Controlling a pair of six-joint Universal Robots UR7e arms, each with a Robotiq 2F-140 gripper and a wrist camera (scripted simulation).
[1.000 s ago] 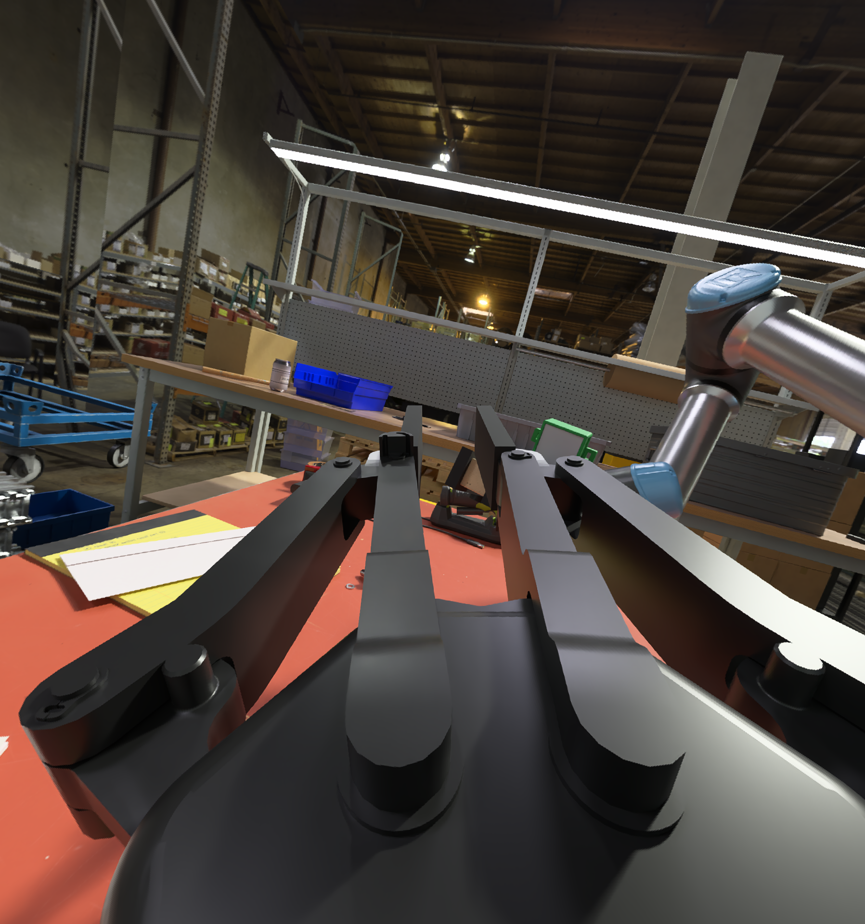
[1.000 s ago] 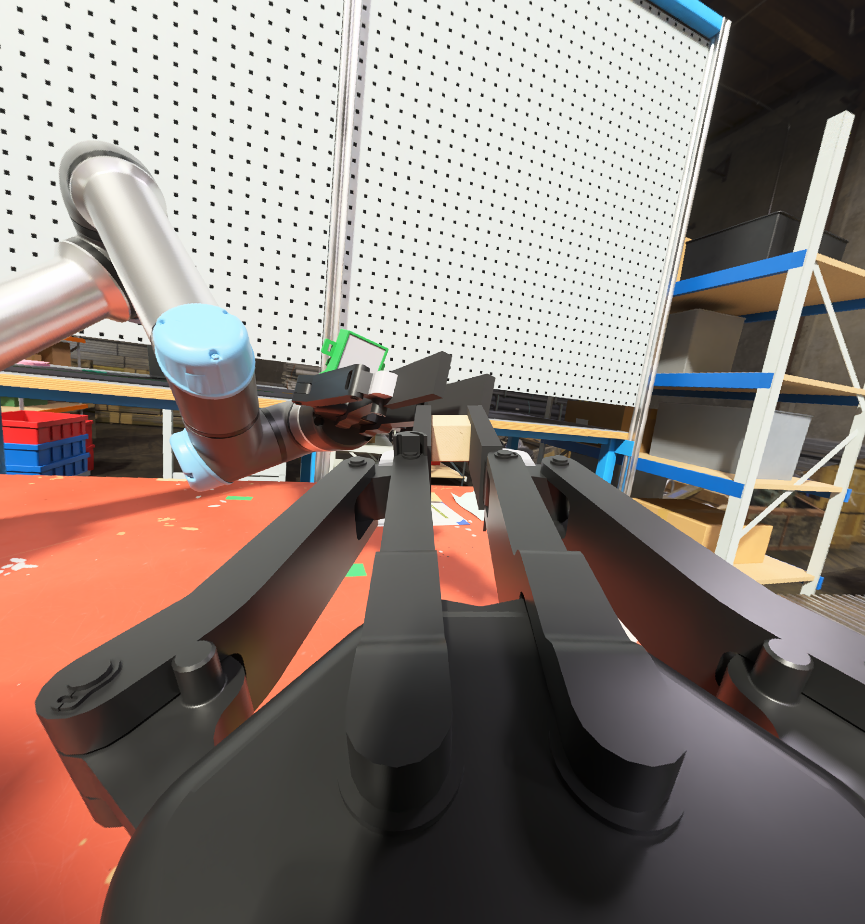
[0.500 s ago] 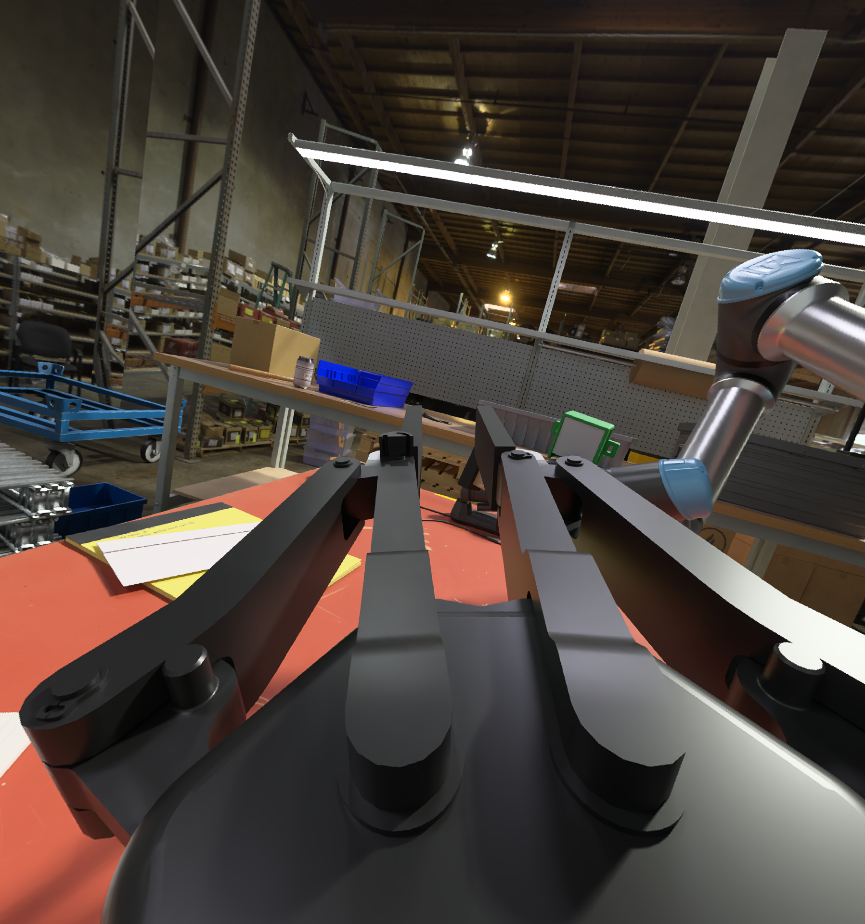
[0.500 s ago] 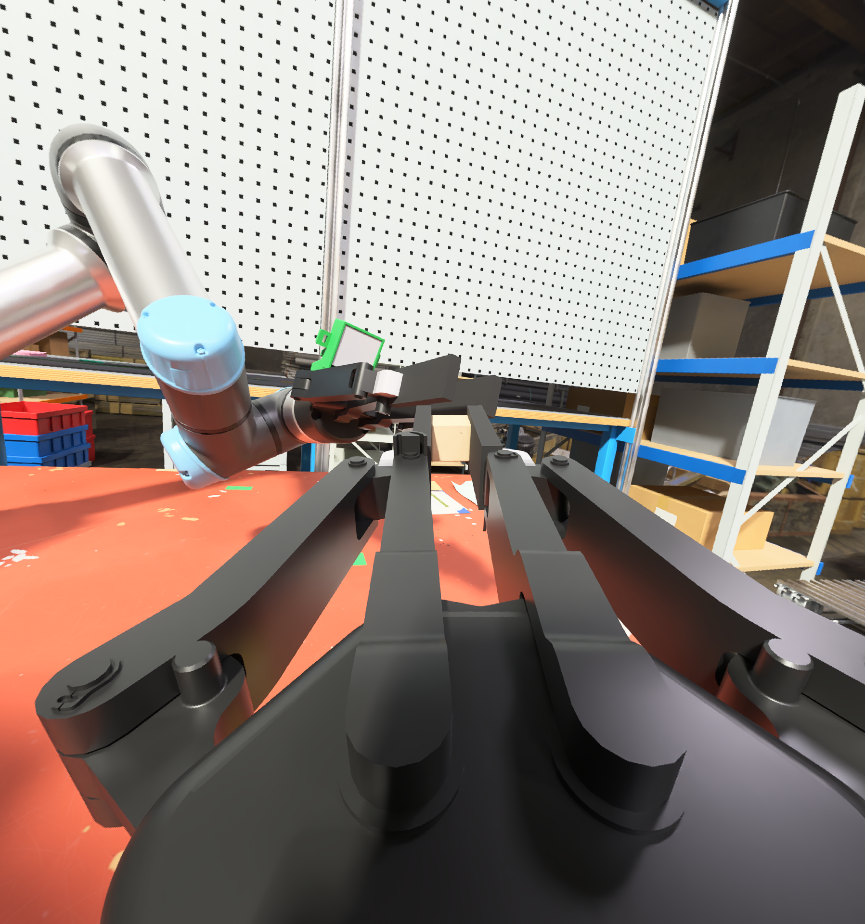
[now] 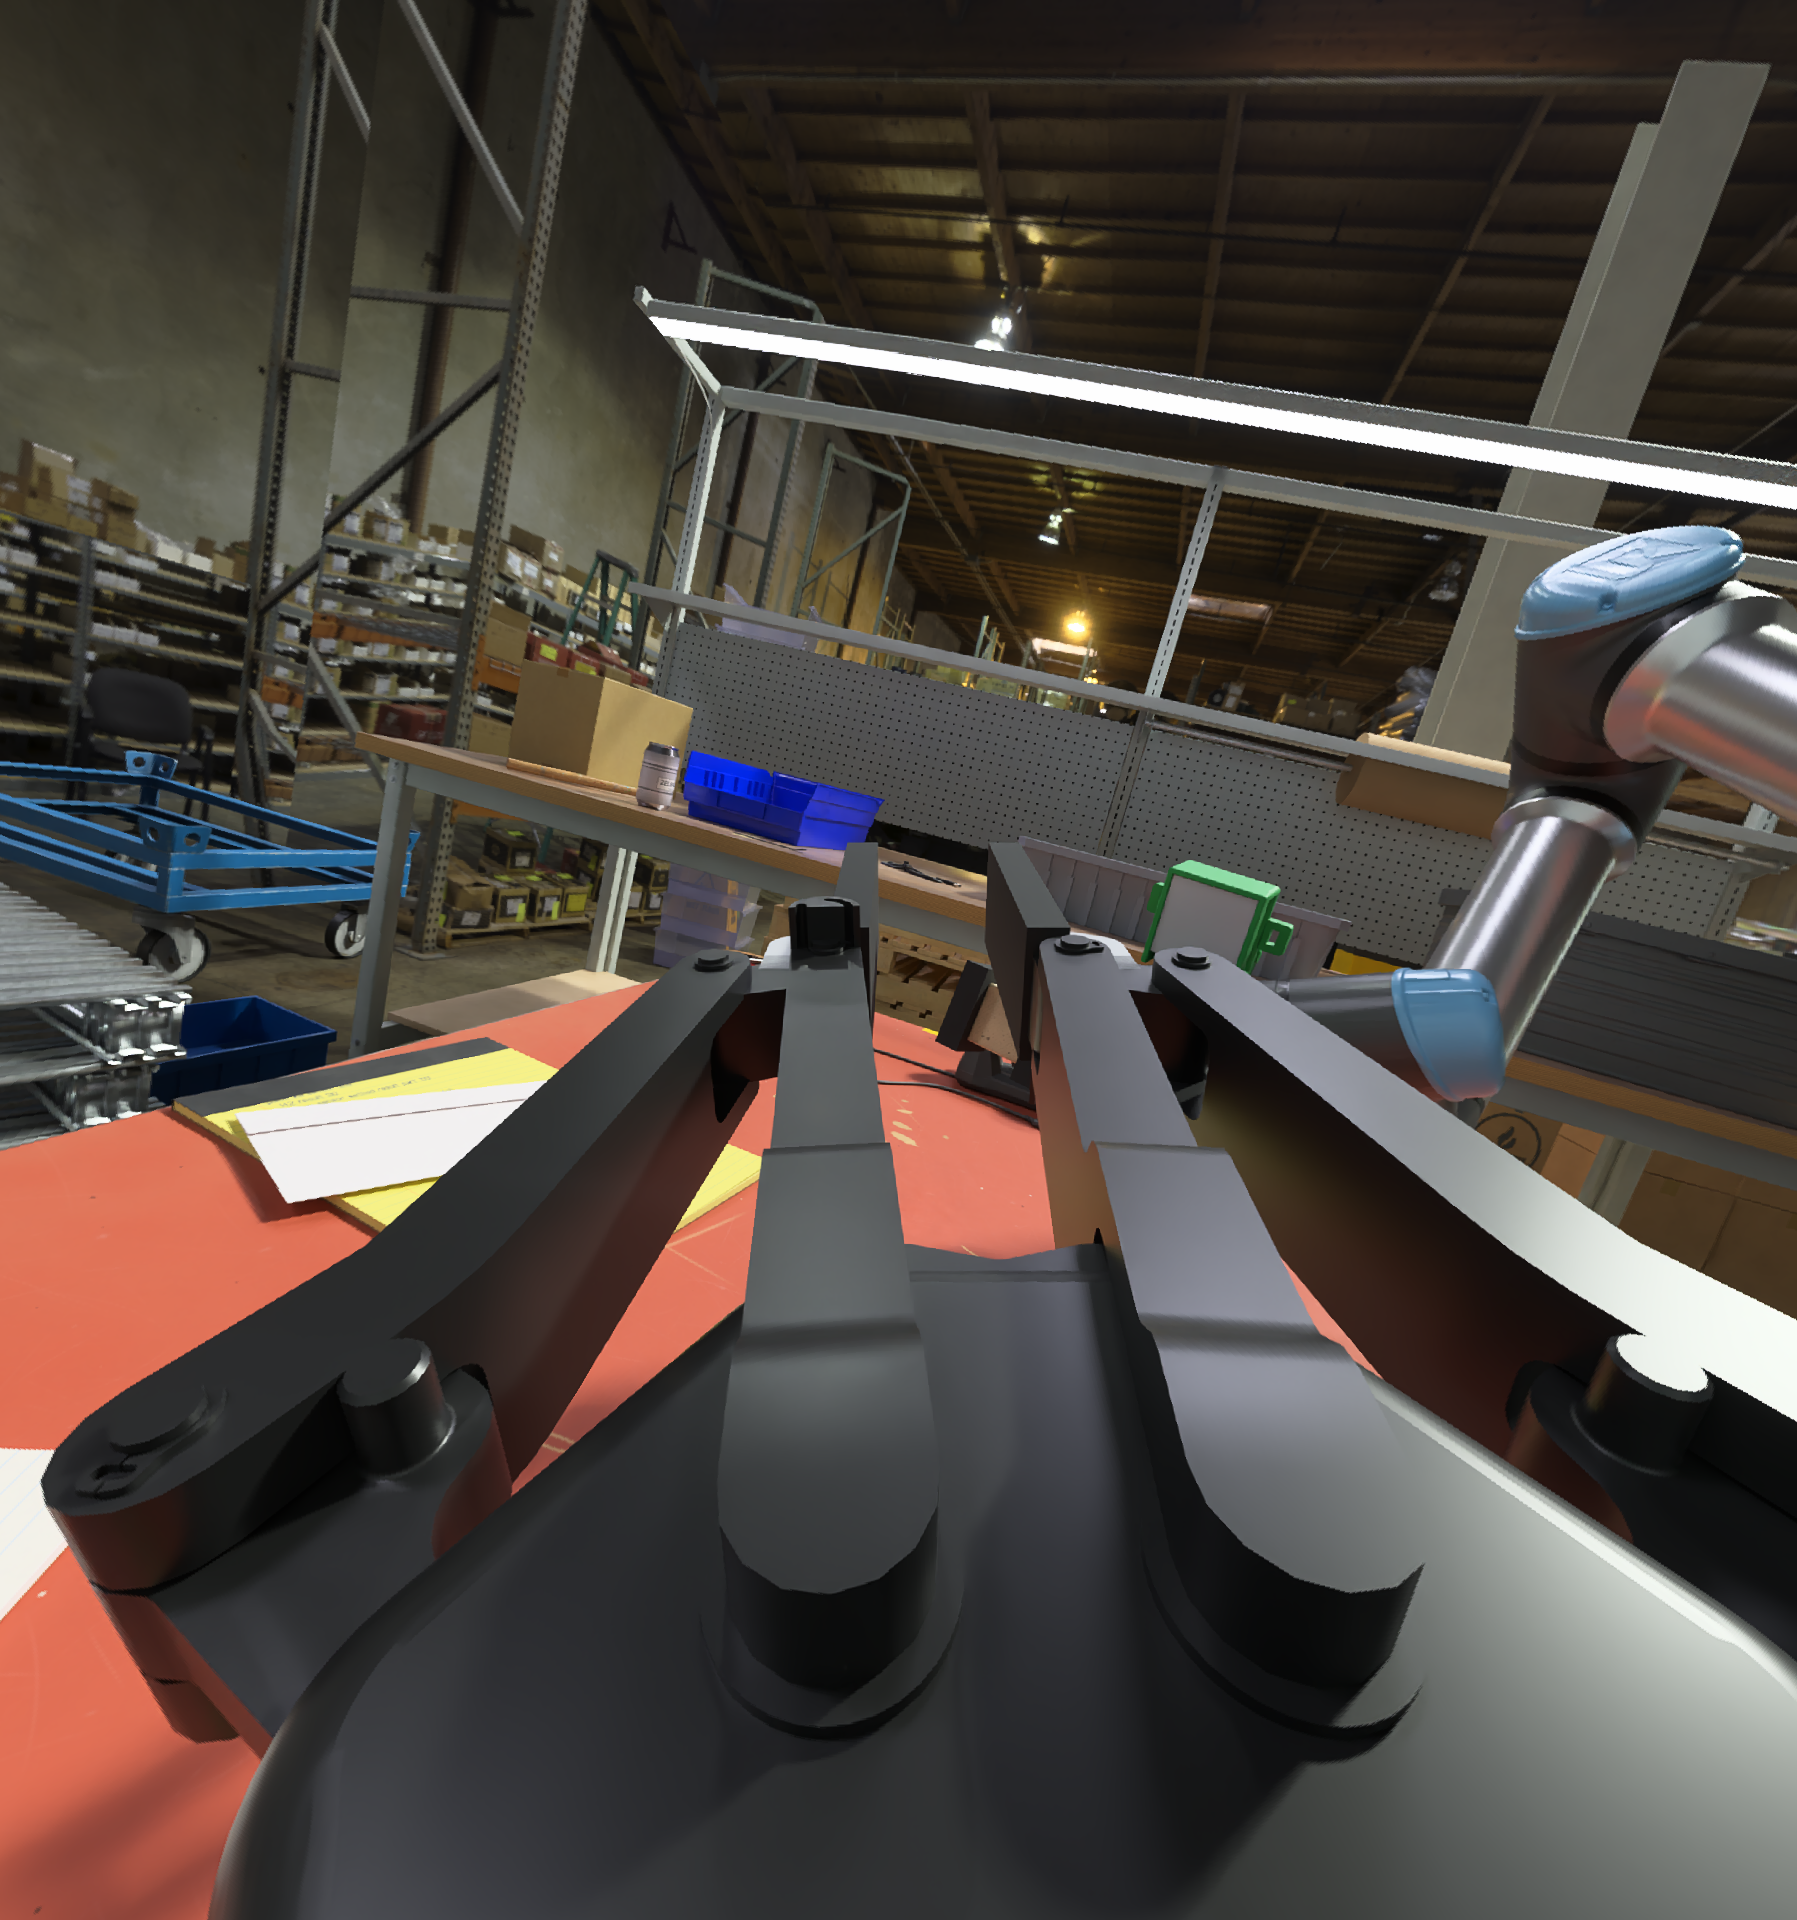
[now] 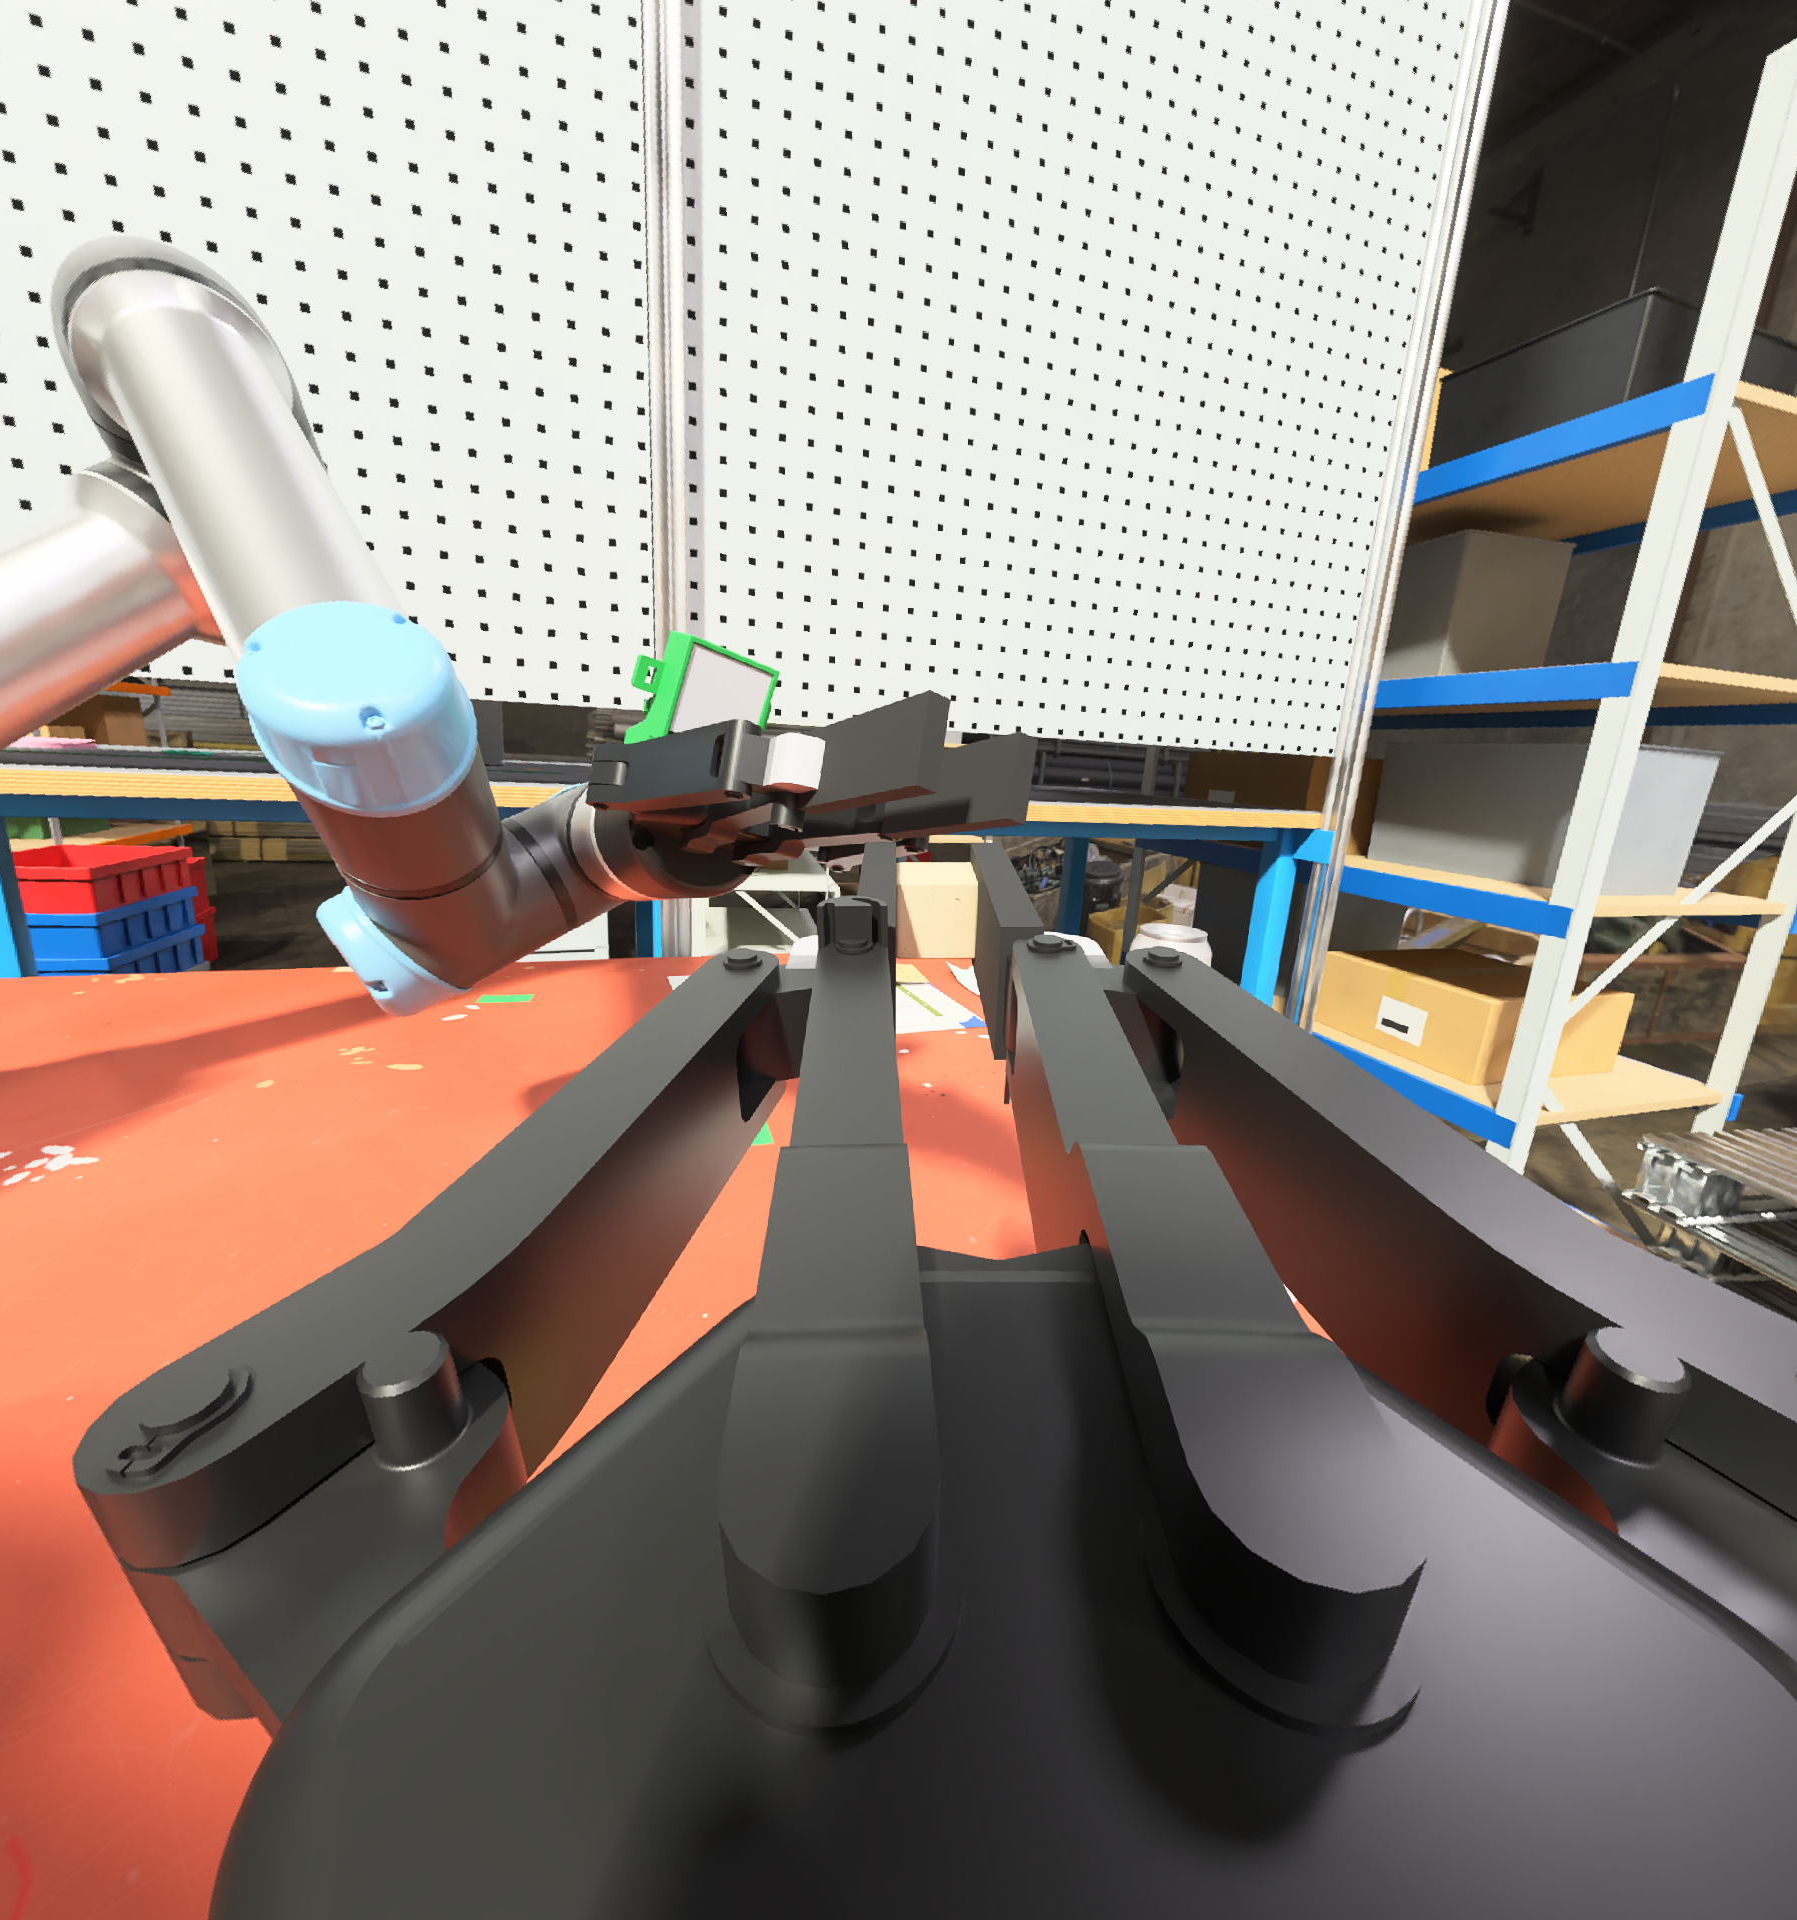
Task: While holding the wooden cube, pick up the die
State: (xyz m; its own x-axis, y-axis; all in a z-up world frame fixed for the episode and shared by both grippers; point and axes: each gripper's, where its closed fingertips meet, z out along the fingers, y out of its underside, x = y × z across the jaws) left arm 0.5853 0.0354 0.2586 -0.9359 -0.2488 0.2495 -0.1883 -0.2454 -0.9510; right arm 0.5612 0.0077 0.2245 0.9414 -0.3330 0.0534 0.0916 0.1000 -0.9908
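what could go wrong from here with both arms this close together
1. The left end effector and the right end effector point toward each other with their tips close. A bump could loosen the wooden cube clamped in the right one.
2. The die shows clearly in neither view, so any reach for it from this pose would likely be blind.

Both grippers' fingers (image 5: 1013, 914) (image 6: 998, 914) narrowly parted, level.

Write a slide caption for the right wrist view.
Right claw holds the wooden cube above the red table; left claw hovers beyond.
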